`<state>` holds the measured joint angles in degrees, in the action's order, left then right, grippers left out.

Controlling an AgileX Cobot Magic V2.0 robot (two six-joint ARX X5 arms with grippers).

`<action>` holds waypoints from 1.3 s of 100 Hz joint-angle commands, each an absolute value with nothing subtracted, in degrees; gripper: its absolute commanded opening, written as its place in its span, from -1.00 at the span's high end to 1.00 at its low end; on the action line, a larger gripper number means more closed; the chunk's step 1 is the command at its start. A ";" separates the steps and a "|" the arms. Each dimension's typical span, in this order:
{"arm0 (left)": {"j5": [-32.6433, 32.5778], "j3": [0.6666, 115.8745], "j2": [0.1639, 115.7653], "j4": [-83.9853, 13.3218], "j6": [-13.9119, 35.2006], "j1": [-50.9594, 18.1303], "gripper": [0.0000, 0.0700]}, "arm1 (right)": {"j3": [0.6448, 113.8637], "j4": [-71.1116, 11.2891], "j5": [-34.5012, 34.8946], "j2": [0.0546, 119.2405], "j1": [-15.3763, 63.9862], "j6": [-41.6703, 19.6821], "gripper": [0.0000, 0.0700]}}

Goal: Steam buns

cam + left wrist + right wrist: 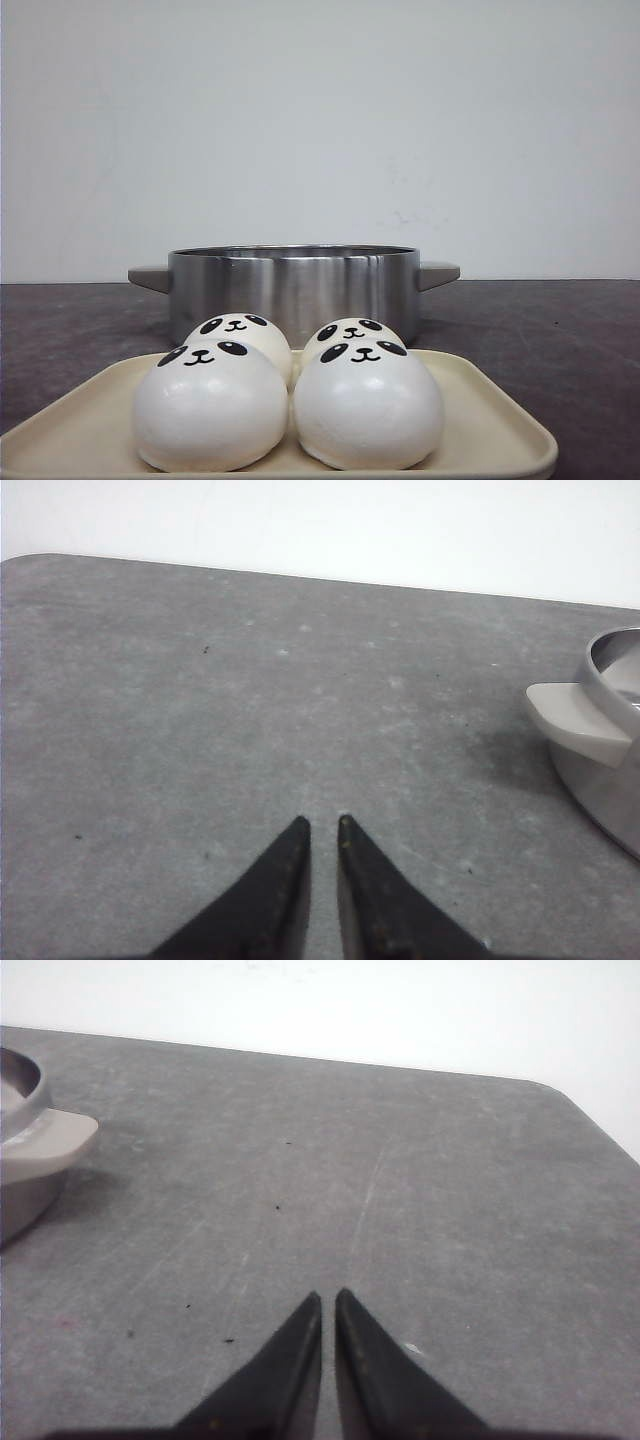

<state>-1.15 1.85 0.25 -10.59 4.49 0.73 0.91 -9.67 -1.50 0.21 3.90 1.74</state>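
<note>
Several glossy white panda-faced buns sit together on a cream tray (pixel 480 430) at the table's front: a front left bun (pixel 210 405), a front right bun (pixel 367 403), a back left bun (pixel 238 333) and a back right bun (pixel 352 333). A steel pot (pixel 293 282) with grey handles stands just behind the tray. My left gripper (pixel 322 824) is shut and empty over bare table, left of the pot (pixel 612 750). My right gripper (pixel 329 1296) is shut and empty over bare table, right of the pot (pixel 25 1150). Neither gripper shows in the front view.
The dark grey tabletop (pixel 560 330) runs back to a white wall. The table's far edge shows in both wrist views, with a rounded corner in the left wrist view (pixel 30 560) and one in the right wrist view (pixel 560 1090).
</note>
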 commanded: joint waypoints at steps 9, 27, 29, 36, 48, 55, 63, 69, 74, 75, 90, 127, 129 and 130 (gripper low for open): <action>-1.08 0.80 0.19 -10.83 4.82 0.84 1.00 | 0.71 -9.04 -1.50 0.21 3.92 2.15 0.95; -1.08 0.80 0.19 -10.85 4.82 0.84 1.00 | 0.71 -9.04 -1.50 0.21 3.92 2.15 0.95; -1.08 0.80 0.19 -10.85 4.82 0.84 1.00 | 0.71 -9.04 -1.50 0.21 3.92 2.15 0.95; -1.08 0.80 0.19 -10.83 4.82 0.84 1.00 | 0.71 -9.04 -1.50 0.21 3.92 2.15 0.95; -1.08 0.80 0.19 -10.85 4.82 0.84 1.00 | 0.71 -9.04 -1.50 0.21 3.92 2.15 0.95; -1.08 0.80 0.19 -10.85 4.82 0.84 1.00 | 0.71 -9.04 -1.50 0.21 3.92 2.15 0.95; -1.08 0.80 0.19 -10.85 4.82 0.84 1.00 | 0.71 -9.04 -1.50 0.21 3.92 2.15 0.95; -1.08 0.80 0.19 -10.85 4.82 0.84 1.00 | 0.71 -9.04 -1.50 0.21 3.92 2.15 0.95; -1.08 0.80 0.19 -10.85 4.84 0.84 1.00 | 0.71 -9.04 -1.50 0.21 3.92 2.15 0.95; -1.08 0.80 0.19 -10.85 4.82 0.84 1.00 | 0.71 -9.04 -1.50 0.21 3.92 2.15 0.95; -1.08 0.80 0.19 -10.85 4.82 0.84 1.00 | 0.71 -9.04 -1.50 0.21 3.92 2.15 0.95; -0.75 0.86 0.19 -10.68 7.73 0.82 1.00 | 0.71 -8.97 -1.45 0.21 3.92 2.13 0.95; -0.30 0.86 0.19 -10.68 9.93 0.78 1.00 | 0.71 -8.84 -1.43 0.21 3.92 2.09 0.95; 0.08 0.89 0.19 -10.70 11.20 0.78 1.00 | 0.71 -8.75 -1.45 0.21 3.92 2.04 0.95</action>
